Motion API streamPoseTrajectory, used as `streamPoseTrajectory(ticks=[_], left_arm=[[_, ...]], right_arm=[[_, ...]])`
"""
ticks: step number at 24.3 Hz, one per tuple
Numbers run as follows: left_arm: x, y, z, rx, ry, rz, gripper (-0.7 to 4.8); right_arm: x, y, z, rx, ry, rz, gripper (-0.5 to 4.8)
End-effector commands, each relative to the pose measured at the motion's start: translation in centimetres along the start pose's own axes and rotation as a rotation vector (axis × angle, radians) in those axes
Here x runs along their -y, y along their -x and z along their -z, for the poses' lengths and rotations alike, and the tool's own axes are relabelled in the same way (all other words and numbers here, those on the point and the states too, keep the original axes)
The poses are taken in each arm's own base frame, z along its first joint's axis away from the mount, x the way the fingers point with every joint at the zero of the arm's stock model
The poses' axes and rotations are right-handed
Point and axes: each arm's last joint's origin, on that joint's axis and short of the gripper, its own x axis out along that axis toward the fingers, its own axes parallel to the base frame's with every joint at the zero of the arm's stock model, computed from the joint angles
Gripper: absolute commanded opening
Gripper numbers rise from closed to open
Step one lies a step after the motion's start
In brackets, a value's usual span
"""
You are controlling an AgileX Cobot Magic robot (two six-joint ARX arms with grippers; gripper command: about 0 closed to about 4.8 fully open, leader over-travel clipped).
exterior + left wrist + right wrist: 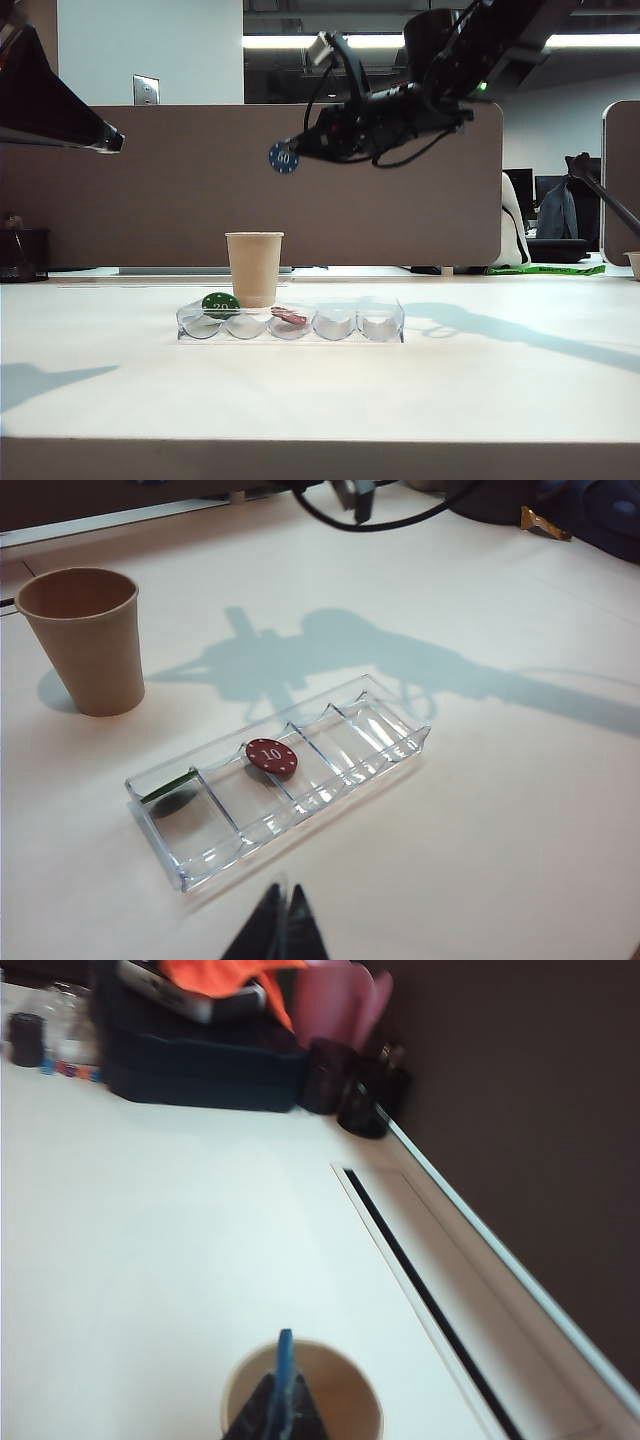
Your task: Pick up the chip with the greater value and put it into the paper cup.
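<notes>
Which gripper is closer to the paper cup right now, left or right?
Right. The right gripper hangs above the paper cup, pinching the blue chip. The left gripper is lower in front, on the near side of the clear tray from the cup.

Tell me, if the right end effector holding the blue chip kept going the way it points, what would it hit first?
Probably something beyond the paper cup, at the far end of the table. In the right wrist view, the right end effector and its blue 50 chip overlap the cup's open mouth but point nearly level, over it, though depth there is hard to judge.

Black right arm (430, 95) with looping black cables, a green light, and dark pointed fingers (285, 1415)
</notes>
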Motion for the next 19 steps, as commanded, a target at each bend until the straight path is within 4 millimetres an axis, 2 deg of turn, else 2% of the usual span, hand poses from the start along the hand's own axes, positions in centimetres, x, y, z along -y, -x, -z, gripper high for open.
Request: streamPoseTrajectory(ticks=[1,5,13,19], left_arm=[[0.0,0.0,-0.4,0.022,0.004,-0.002,-0.06],[0.0,0.0,-0.3,0.022,0.022,0.001,-0.06],[0.0,0.0,-0.4,0.023,0.022,0.001,-0.06],[0.0,0.0,-0.3,0.020,0.041,0.002,-0.06]], right_arm=[[-0.1,-0.7,0.6,0.023,-0.056,0.023,-0.01],[-0.3,-1.9,1.2,0.088,-0.099,0.076,-0.01],[-1.6,-3.3,1.2,0.085,-0.100,0.083,-0.01],[-1.3,-6.1,1.1,0.113,-0.095,0.096,-0.01]])
